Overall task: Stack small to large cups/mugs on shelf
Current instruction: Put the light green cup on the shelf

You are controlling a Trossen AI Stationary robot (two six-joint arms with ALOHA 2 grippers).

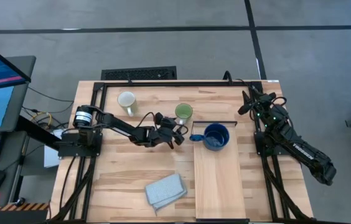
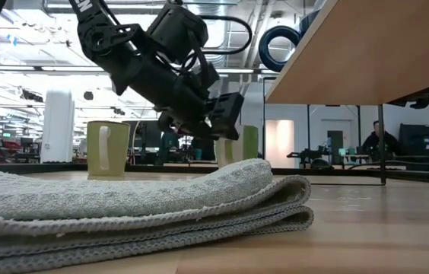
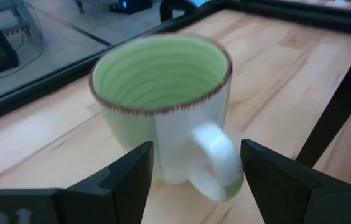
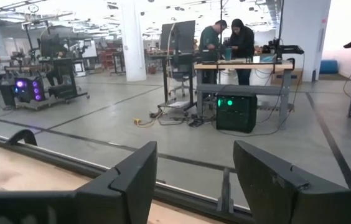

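Green mug (image 1: 183, 112) sat top-centre of the overhead shot beside the shelf (image 1: 216, 180), left gripper (image 1: 177, 132) part open around its handle, so I'd centre it before squeezing

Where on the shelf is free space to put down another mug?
The shelf is bare from the blue mug down to its near end, beside the folded cloth. It is crowded at the far end, where the open left hand reaches for the green mug.

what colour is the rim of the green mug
Speckled brown rim on the green mug; clearest in the left wrist view.
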